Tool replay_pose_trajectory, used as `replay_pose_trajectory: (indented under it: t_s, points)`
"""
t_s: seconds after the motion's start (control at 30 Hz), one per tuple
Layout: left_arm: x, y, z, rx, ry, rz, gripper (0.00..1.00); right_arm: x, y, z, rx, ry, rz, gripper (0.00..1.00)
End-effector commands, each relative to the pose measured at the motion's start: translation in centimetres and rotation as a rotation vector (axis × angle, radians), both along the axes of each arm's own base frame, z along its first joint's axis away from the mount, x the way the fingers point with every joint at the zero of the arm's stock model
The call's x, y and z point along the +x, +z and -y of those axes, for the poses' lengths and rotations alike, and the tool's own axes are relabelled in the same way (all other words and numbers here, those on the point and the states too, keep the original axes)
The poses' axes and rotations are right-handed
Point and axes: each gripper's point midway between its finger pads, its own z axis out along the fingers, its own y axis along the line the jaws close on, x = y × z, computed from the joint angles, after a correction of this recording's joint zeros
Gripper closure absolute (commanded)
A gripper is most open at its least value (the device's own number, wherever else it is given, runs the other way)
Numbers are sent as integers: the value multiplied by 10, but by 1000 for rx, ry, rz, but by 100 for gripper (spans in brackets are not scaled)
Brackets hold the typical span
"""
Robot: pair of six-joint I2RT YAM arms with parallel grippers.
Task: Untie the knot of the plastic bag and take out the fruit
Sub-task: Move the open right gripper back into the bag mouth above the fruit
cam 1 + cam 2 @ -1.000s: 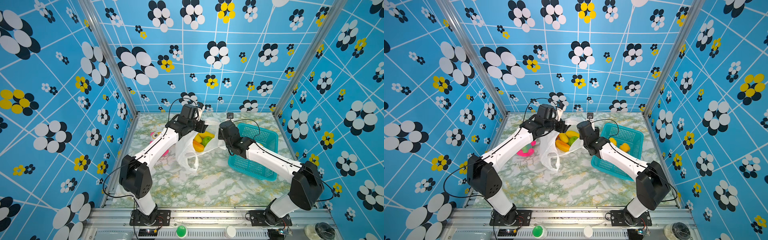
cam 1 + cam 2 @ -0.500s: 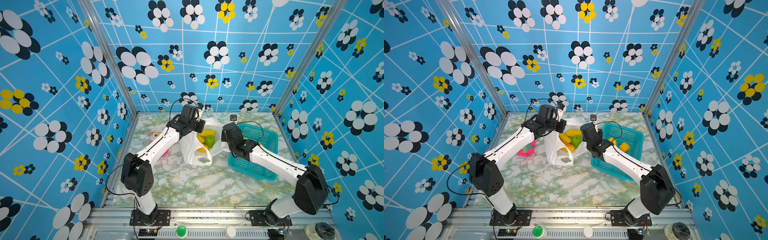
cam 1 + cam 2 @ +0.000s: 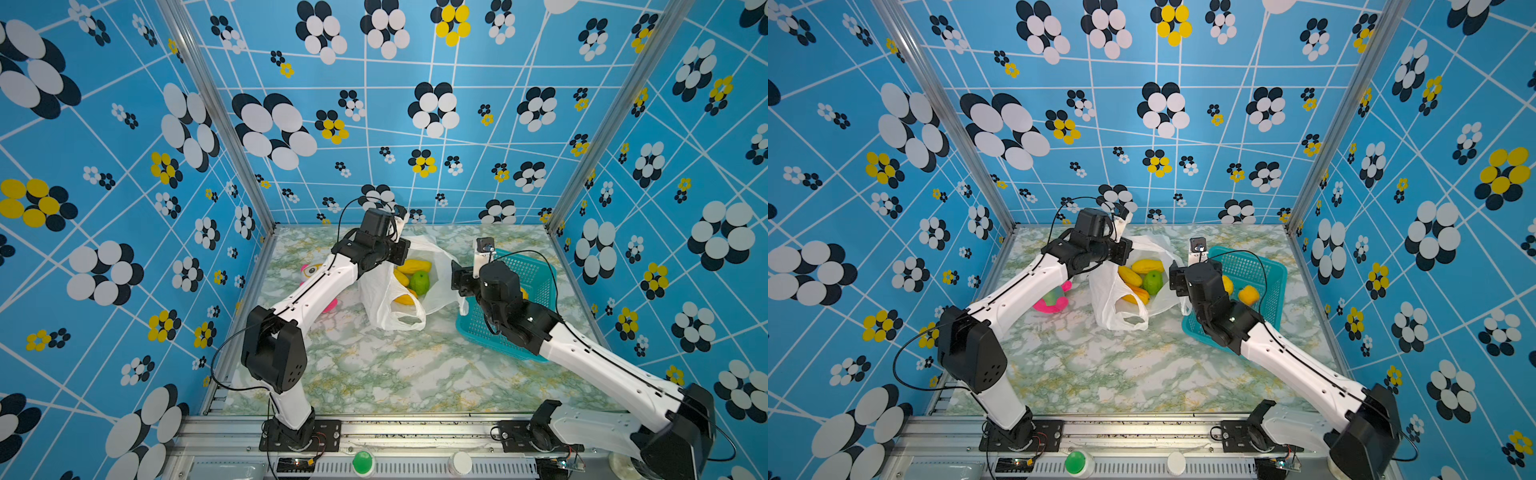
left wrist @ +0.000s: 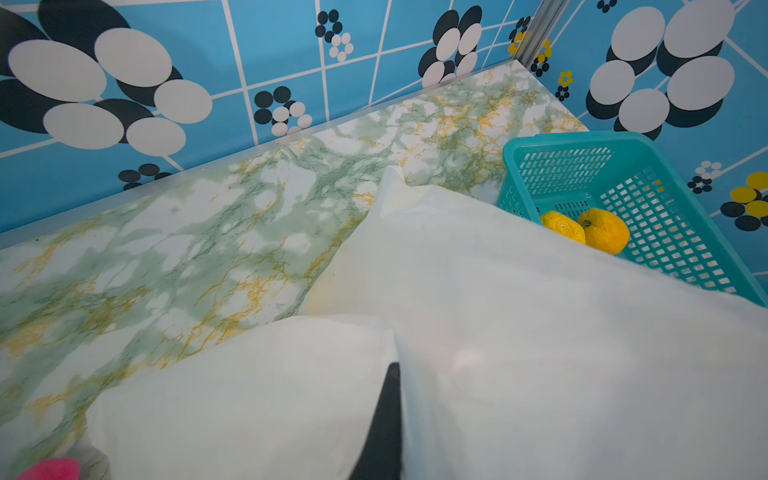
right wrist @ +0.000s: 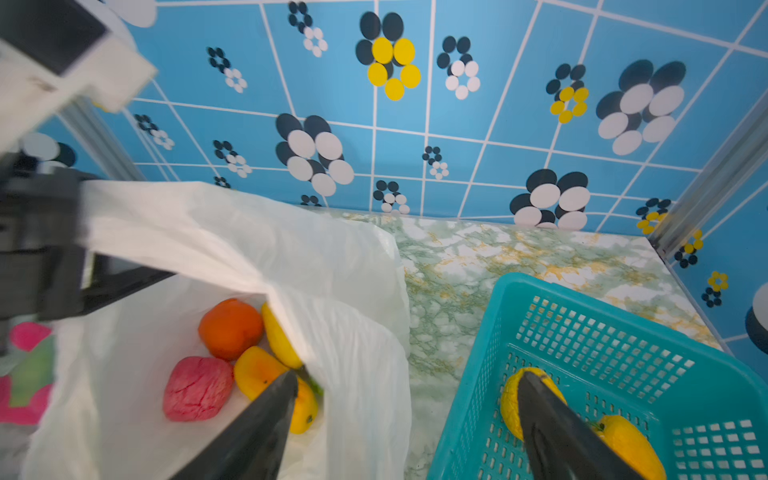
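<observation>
Already, in both top views, the plastic bag (image 3: 384,309) lies open at the desk's (image 3: 395,374) far centre, its knot undone; my left jaws pinch its far-left rim. A green fruit (image 3: 419,282) is inside. Left wrist view: bag film drapes my closed left jaws; two yellow-orange fruit (image 4: 604,230) sit in the teal basket (image 4: 582,139). Right wrist view: my right jaws gape wide, empty, between bag and basket; an orange piece (image 5: 230,328) and a pink-red piece (image 5: 197,388) await removal.

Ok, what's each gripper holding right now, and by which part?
Left gripper pinches the plastic bag by the rim of its mouth; right gripper is open, holding nothing.
</observation>
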Motion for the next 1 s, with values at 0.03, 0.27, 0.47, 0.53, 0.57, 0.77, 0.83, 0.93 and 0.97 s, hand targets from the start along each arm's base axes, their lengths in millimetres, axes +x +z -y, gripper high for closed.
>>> replay_pose_trajectory:
  t_s: [0.03,0.27,0.47,0.53,0.57,0.77,0.83,0.93,0.97]
  points:
    - [0,18,4,-41,-20,30,100,-38,32,-10,29,174,130,15]
    - [-2,18,3,-43,-15,23,100,-78,20,-82,-29,502,136,40]
    - [-4,21,5,-46,-26,33,100,-79,-27,-150,-202,617,61,48]
    - [-4,22,5,-49,-28,35,100,-60,-47,-158,-249,549,39,53]
    - [-4,21,5,-49,-30,33,100,-52,-54,-159,-270,512,33,58]
    - [-5,20,2,-39,-17,36,100,-27,-75,-160,-264,420,7,72]
    - [-5,21,2,-40,-20,42,100,-30,-63,-152,-230,411,39,71]
    - [-4,22,2,-37,-19,43,100,-28,-49,-131,-160,367,72,72]
    - [-3,23,2,-38,-19,44,100,-26,-49,-125,-137,357,71,72]
